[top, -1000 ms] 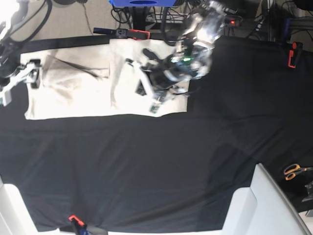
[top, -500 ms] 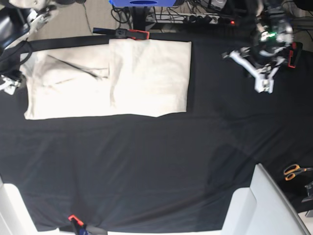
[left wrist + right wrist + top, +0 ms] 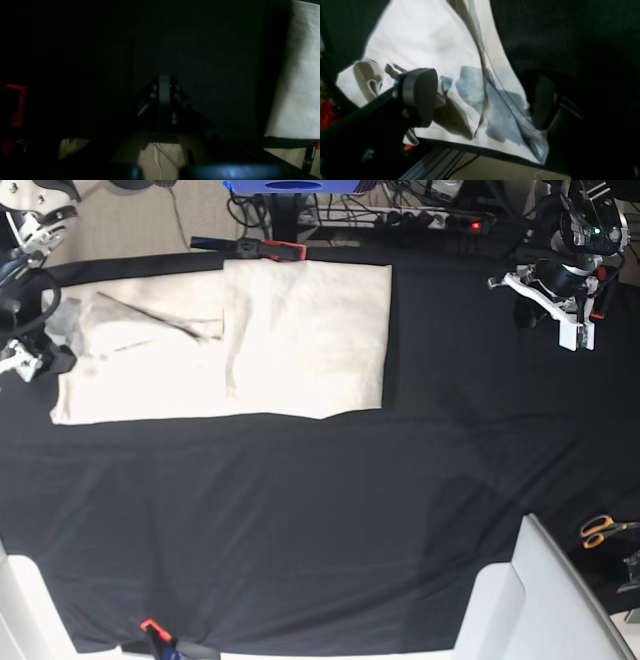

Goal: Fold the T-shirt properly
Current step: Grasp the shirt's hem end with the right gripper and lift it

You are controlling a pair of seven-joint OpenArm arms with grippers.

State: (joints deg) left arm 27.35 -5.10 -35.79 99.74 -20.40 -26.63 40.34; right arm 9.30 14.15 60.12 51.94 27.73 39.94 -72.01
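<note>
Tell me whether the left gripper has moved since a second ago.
Yes. The left gripper has moved off the T-shirt, rightward to the red clamp at the table's edge.

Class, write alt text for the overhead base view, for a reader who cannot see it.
A cream T-shirt, partly folded into a long rectangle, lies flat near the far edge of a black tablecloth. The right gripper sits at the shirt's left end, and the left gripper hangs away from it over bare cloth. Orange-handled scissors lie at the right edge.

T-shirt (image 3: 297, 75) cut off by left wrist view's right edge; left pincer (image 3: 163, 86) barely visible in dark.
</note>
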